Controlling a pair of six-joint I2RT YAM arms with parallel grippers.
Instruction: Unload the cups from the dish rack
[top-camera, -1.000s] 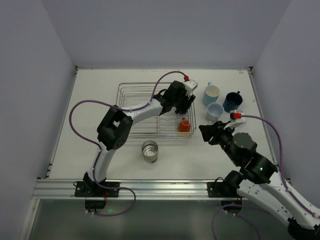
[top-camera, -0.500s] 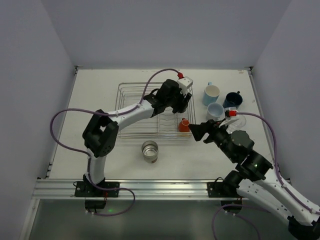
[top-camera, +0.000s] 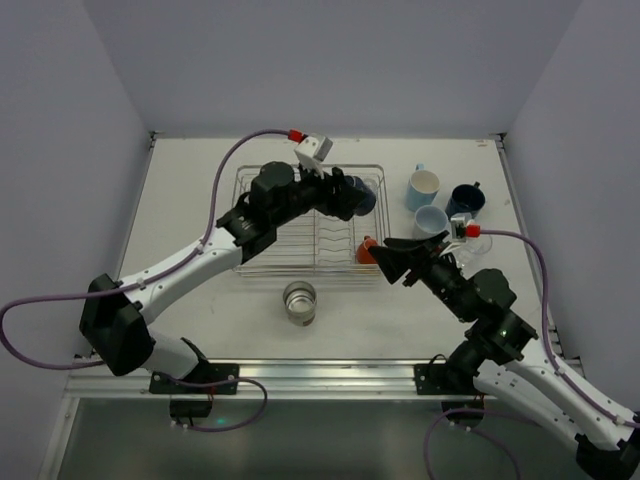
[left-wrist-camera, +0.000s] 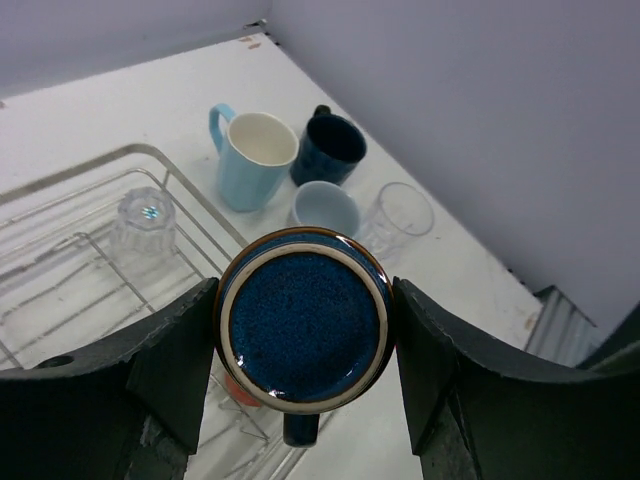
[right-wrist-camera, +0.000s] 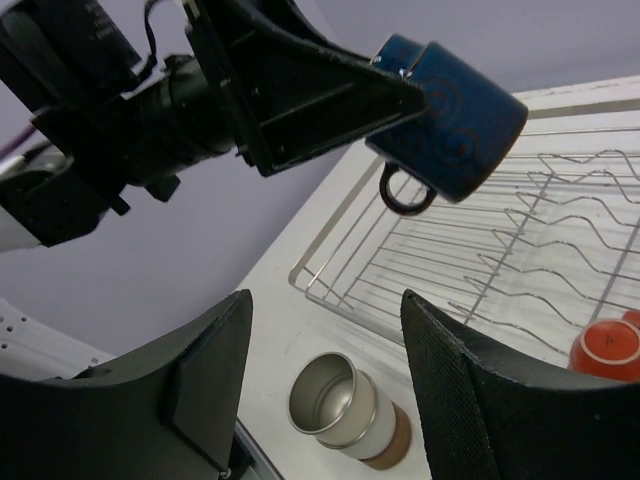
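Table: we see a flat white tabletop spread beneath both grippers
Dish rack: the rectangular silver wire dish rack sits on it, below the left gripper and just ahead of the right gripper's tips
Left gripper: the left gripper is pinched on the dark blue speckled mug, one finger pressed to each side, above the rack's far right corner
Right gripper: the right gripper hangs high at the rack's near right corner, its fingers spread wide with nothing between them
Held mug: the dark blue speckled mug is clear of the wires, tipped on its side, handle hanging down, one round end facing the left wrist camera
Cups beyond the left gripper: on the table outside the rack we count a tall light blue mug, a navy mug close to it, a small pale blue cup and a clear drinking glass just beside that
Metal cup: the grey-brown metallic cup stands upright on the table below the right gripper's spread fingers, outside the rack's near edge
Ribbed glass: a clear ribbed glass stands in the rack, to the side of the left gripper
Orange cup: the small orange cup sits in the rack below the right gripper's tips, outside their gap
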